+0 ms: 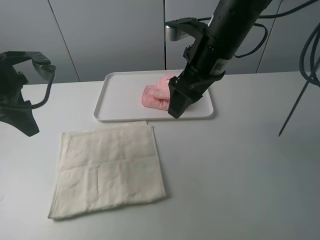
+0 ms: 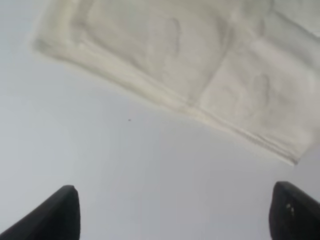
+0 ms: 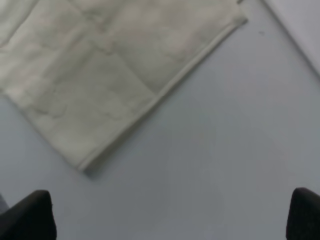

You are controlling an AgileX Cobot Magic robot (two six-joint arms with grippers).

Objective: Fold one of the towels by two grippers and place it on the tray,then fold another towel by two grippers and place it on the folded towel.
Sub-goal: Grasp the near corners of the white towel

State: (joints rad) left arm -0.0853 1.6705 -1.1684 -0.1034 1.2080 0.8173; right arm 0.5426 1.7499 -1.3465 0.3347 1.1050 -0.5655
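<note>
A pink towel (image 1: 156, 95) lies folded on the white tray (image 1: 120, 95) at the back of the table. A cream towel (image 1: 107, 167) lies spread flat on the table in front of the tray; it also shows in the left wrist view (image 2: 200, 65) and the right wrist view (image 3: 100, 65). My right gripper (image 1: 177, 107) hangs over the tray's front edge, just right of the pink towel, open and empty (image 3: 170, 215). My left gripper (image 1: 22, 122) hovers at the table's left side, left of the cream towel, open and empty (image 2: 175, 215).
The tray's corner (image 3: 300, 30) shows at the edge of the right wrist view. Bare grey table surrounds the cream towel on the right and front. A thin dark rod and cables (image 1: 300, 95) hang at the far right. Grey wall panels stand behind the table.
</note>
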